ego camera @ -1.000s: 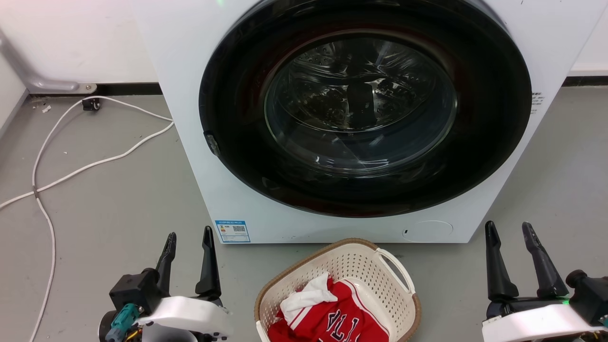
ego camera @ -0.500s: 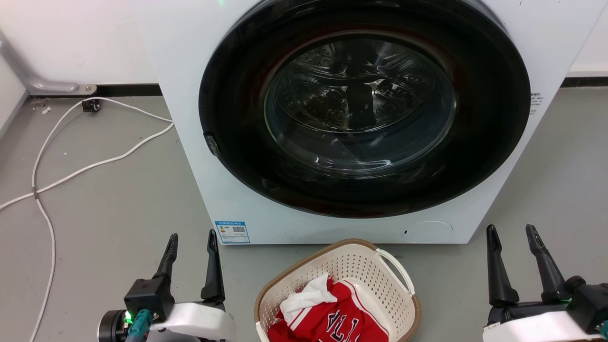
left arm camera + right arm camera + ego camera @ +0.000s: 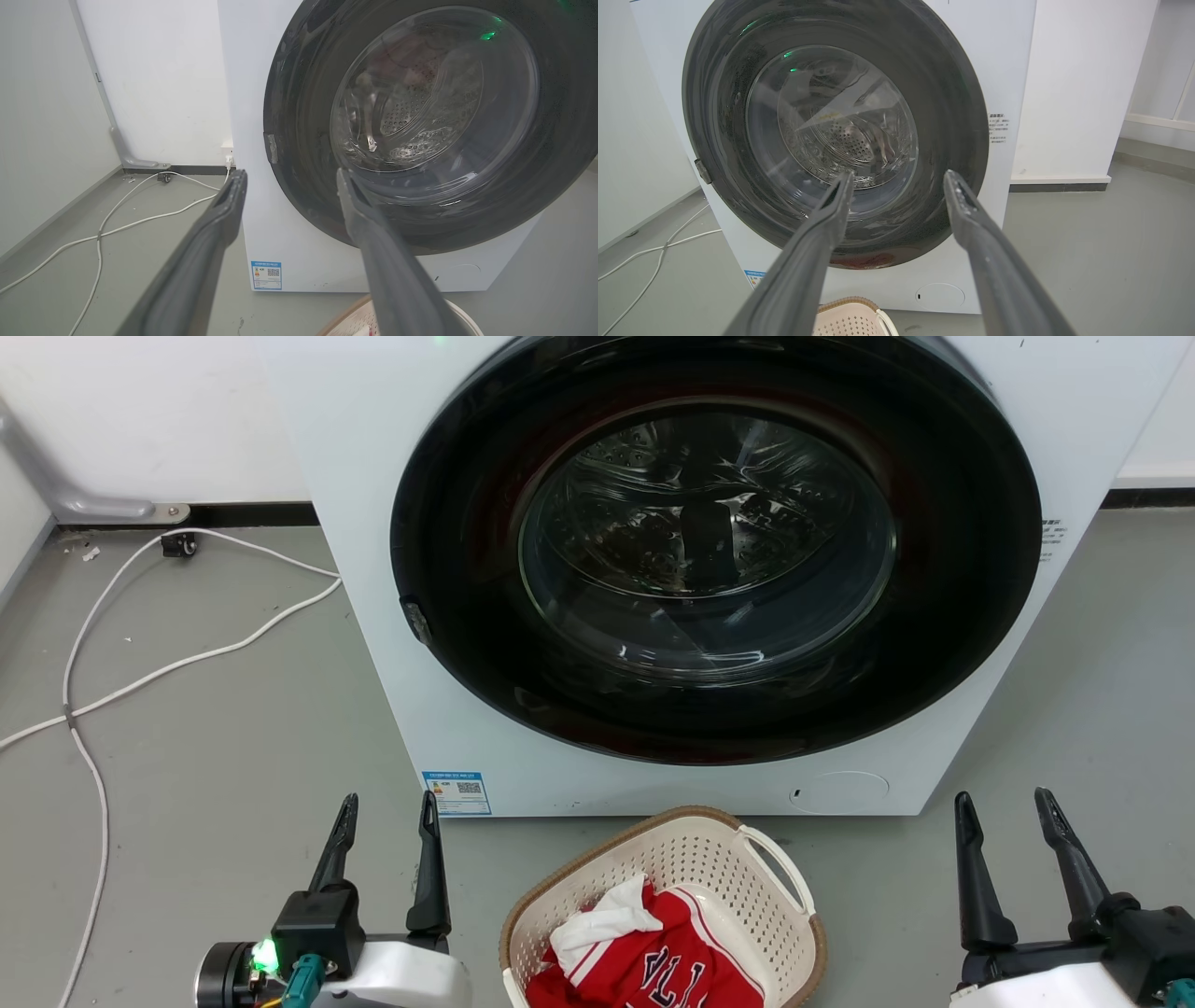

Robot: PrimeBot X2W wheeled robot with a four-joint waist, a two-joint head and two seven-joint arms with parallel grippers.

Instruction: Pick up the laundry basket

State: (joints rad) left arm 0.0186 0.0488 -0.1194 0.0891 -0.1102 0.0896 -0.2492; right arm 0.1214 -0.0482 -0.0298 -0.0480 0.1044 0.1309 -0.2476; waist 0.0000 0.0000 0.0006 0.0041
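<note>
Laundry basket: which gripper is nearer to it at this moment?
Left, judging by the head view. The left gripper hangs open just off the left rim of the laundry basket; the right gripper, also open, sits farther out on its right side. Neither touches it.

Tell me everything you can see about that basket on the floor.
The laundry basket is cream-white perforated plastic, rounded-rectangular, with a brown woven-look rim and a white loop handle. It stands upright on the grey floor before the washing machine, its near end out of frame. A red garment and white cloth lie inside. Nothing grips it.
</note>
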